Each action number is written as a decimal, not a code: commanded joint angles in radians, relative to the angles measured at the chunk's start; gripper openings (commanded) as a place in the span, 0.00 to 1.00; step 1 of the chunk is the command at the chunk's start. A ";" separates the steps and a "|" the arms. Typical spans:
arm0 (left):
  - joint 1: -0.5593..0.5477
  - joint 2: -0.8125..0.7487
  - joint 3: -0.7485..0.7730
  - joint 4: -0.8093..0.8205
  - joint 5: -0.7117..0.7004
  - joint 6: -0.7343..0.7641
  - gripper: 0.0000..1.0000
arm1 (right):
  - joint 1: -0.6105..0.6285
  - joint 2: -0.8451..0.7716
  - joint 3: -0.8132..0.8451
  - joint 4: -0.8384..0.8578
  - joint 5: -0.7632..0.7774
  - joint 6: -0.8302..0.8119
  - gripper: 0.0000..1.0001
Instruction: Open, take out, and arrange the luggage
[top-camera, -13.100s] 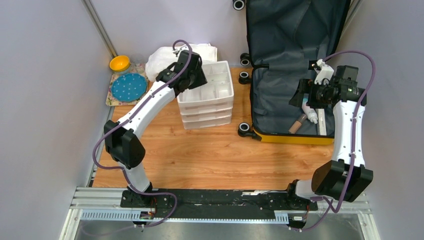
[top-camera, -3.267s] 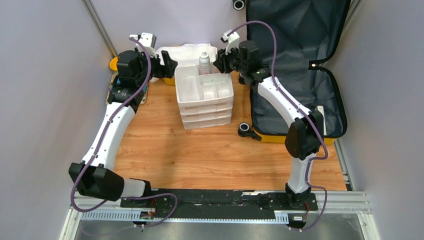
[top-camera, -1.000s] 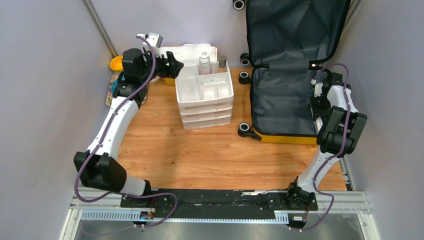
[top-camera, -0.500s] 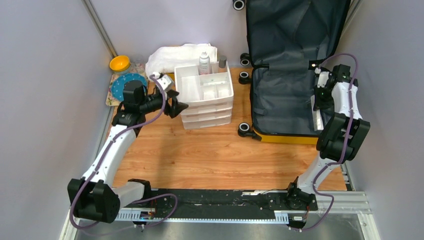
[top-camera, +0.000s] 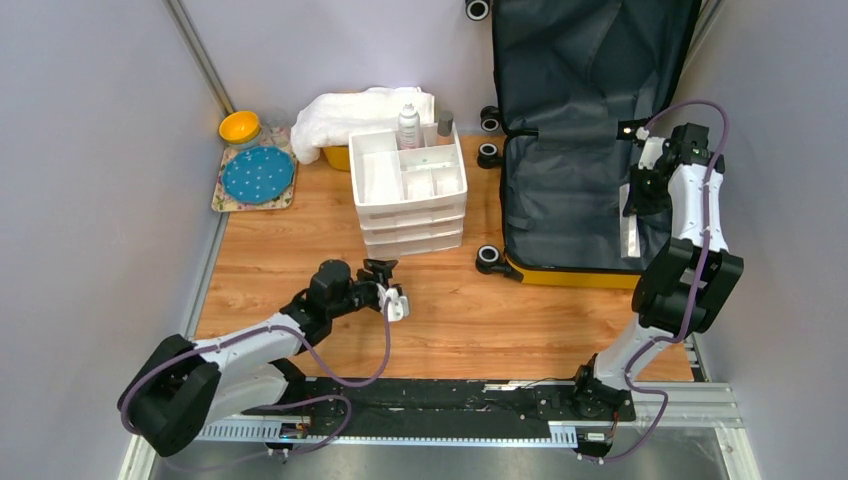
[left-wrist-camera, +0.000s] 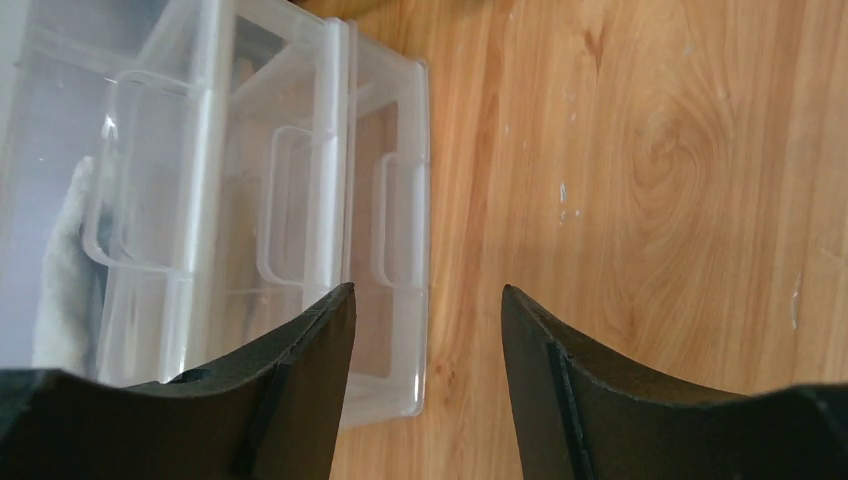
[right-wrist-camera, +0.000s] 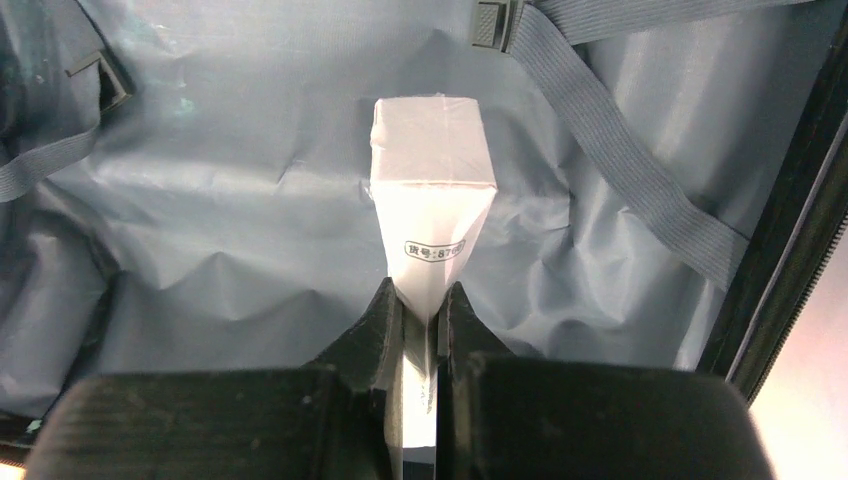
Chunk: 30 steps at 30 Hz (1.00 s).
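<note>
The luggage (top-camera: 560, 276) lies open at the back right, its yellow shell edge toward me and its grey lining (right-wrist-camera: 220, 200) exposed. My right gripper (top-camera: 636, 203) is inside it, over the right side, shut on one end of a long white wrapped packet (right-wrist-camera: 432, 180). The packet (top-camera: 630, 235) hangs over the lining. My left gripper (top-camera: 386, 280) is low over the wooden table in front of the white drawer organiser (top-camera: 410, 190). It stands open with nothing between its fingers (left-wrist-camera: 310, 350). In the left wrist view my left gripper (left-wrist-camera: 425, 300) points at the organiser's clear drawers (left-wrist-camera: 250, 200).
A bottle (top-camera: 408, 126) and a small grey container (top-camera: 445, 122) stand in the back of the organiser. A white towel (top-camera: 360, 108) lies over a yellow tub (top-camera: 338, 157). An orange bowl (top-camera: 240, 127) and a blue plate (top-camera: 257, 174) sit at the back left. Grey walls close both sides.
My left arm swung from beside the organiser down to the table in front of it, and its jaws opened wider. My right gripper closed on the white packet inside the luggage.
</note>
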 joint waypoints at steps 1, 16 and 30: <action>-0.054 0.060 -0.104 0.556 -0.144 0.209 0.63 | 0.009 -0.092 -0.004 0.001 -0.037 0.044 0.00; -0.147 0.426 -0.161 1.192 -0.250 0.500 0.58 | 0.012 -0.157 -0.094 0.017 -0.046 0.063 0.00; -0.140 0.586 -0.028 1.229 -0.306 0.517 0.58 | 0.012 -0.151 -0.090 0.007 -0.041 0.069 0.00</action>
